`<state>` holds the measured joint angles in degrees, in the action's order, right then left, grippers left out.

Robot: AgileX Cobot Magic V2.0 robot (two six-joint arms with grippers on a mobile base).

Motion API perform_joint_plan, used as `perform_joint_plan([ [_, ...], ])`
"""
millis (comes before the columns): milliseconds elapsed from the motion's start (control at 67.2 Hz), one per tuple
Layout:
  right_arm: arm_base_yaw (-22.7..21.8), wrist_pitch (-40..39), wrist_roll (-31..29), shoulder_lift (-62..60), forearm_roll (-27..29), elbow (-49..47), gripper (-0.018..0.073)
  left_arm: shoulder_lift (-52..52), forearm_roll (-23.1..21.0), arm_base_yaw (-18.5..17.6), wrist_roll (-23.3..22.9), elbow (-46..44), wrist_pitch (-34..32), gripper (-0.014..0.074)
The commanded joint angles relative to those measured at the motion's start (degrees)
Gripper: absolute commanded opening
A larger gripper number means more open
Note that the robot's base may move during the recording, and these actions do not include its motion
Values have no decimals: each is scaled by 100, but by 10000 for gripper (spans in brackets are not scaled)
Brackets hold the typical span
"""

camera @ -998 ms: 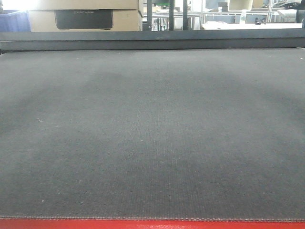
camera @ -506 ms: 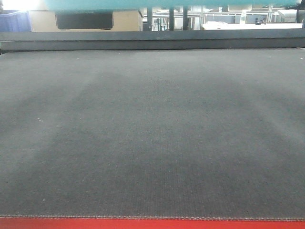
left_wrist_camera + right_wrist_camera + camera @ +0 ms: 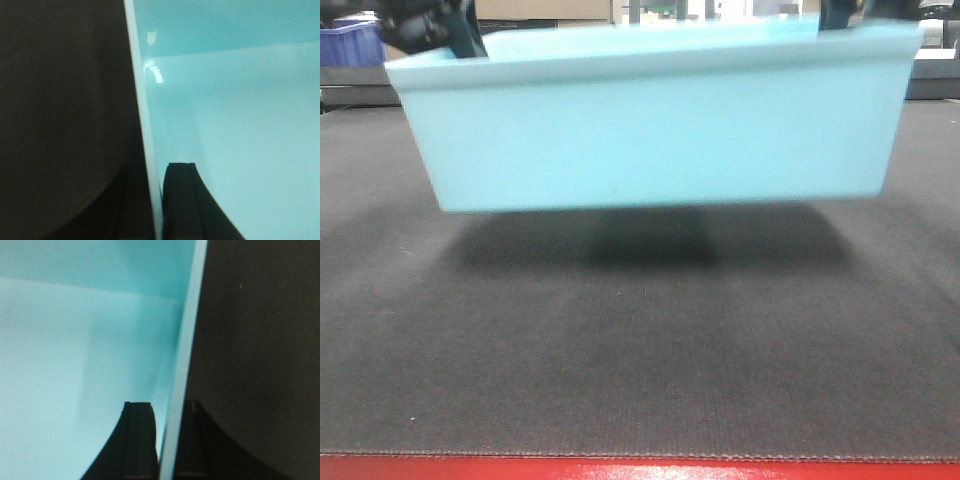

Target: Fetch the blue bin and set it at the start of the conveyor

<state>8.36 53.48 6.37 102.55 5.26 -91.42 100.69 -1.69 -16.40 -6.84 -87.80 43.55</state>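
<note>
A: Where is the pale blue bin point(image 3: 650, 125)?
B: Suspended over the conveyor belt point(image 3: 640, 340), near its far edge.
A: Grip?
B: Each end wall is pinched by the left gripper point(image 3: 159, 200) and right gripper point(image 3: 167, 440). Tilting is risked if released unevenly.

Low front view; wrist views straddle blue bin point(image 3: 650, 130) walls.

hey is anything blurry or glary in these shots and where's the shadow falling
Front view: blue bin slightly motion-blurred, its dark shadow on the conveyor start beneath. Left wrist view: small white glare spots on the bin's inner wall. Right wrist view: soft focus, no glare.
</note>
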Motion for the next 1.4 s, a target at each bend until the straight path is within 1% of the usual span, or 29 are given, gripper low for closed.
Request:
perform_joint_plan([
  [0, -17, -98, -117, 202, -64, -42, 48, 123, 169, 66, 68, -13, -311, -111],
  [15, -17, -98, -134, 240, -64, -42, 85, 148, 169, 66, 68, -13, -329, -111],
  [30, -17, -98, -134, 277, -64, -42, 98, 173, 169, 66, 68, -13, -339, -109],
  [74, -17, -98, -134, 372, -64, -42, 179, 254, 169, 66, 68, -13, -339, -88],
  [89, -17, -98, -134, 396, -64, -42, 221, 269, 169, 66, 68, -13, -339, -82],
  [119, -17, -98, -134, 426, -64, -42, 264, 311, 169, 66, 68, -13, -324, -49],
  [164, -17, -98, -134, 464, -64, -42, 362, 324, 169, 66, 68, -13, -305, 36],
  [194, -17, -103, -134, 462, -77, -42, 421, 338, 206, 66, 68, -13, -305, 98],
  [223, -17, -113, -134, 462, -120, -42, 448, 338, 215, 66, 68, -13, -305, 169],
  [253, -17, -127, -134, 450, -152, -42, 475, 338, 219, 66, 68, -23, -320, 267],
  [268, -17, -127, -134, 449, -166, -42, 486, 338, 219, 66, 68, -24, -320, 288],
  [298, -17, -141, -134, 423, -163, -54, 490, 338, 219, 75, 68, -32, -320, 374],
  [342, -17, -153, -134, 361, -163, -54, 484, 325, 229, 75, 68, -65, -296, 544],
  [357, -17, -167, -134, 342, -163, -54, 483, 325, 229, 75, 68, -79, -280, 583],
  [387, -17, -167, -134, 293, -163, -54, 475, 314, 229, 75, 68, -110, -240, 631],
  [506, -28, -175, -134, 6, -163, -54, 405, 161, 245, 75, 68, -137, -107, 527],
  [551, -28, -175, -134, -159, -168, -54, 354, 60, 259, 82, 68, -137, -31, 496],
  [640, -39, -175, -134, -479, -229, -54, 239, -196, 308, 159, 68, -137, 196, 400],
  [670, -50, -164, -134, -613, -232, -54, 171, -330, 308, 229, 68, -137, 300, 340],
  [715, -76, -154, -134, -805, -242, -54, 99, -468, 308, 310, 68, -137, 469, 267],
  [759, -102, -154, -134, -966, -253, -42, 13, -604, 322, 411, 68, -137, 611, 173],
  [864, -219, -89, -134, -1315, -253, -17, -150, -950, 365, 736, 86, -123, 851, -35],
  [878, -237, -89, -134, -1365, -265, -4, -166, -1002, 365, 784, 86, -107, 848, -64],
  [908, -274, -89, -134, -1466, -265, 45, -165, -1118, 365, 877, 104, -61, 848, -110],
  [1012, -418, -252, -134, -1894, -365, 448, -162, -1615, 365, 1200, 274, 246, 730, -111],
  [1132, -585, -598, -134, -2481, -450, 1249, -162, -2291, 382, 1426, 377, 917, 433, -111],
  [1176, -619, -745, -134, -2710, -481, 1597, -162, -2563, 464, 1484, 377, 1247, 222, -111],
  [1236, -626, -1147, -134, -3078, -563, 2166, -162, -3003, 565, 1510, 377, 1814, -101, -111],
  [1385, -626, -2274, -134, -3994, -635, 3688, -162, -4212, 637, 1510, 377, 3365, -1275, -111],
])
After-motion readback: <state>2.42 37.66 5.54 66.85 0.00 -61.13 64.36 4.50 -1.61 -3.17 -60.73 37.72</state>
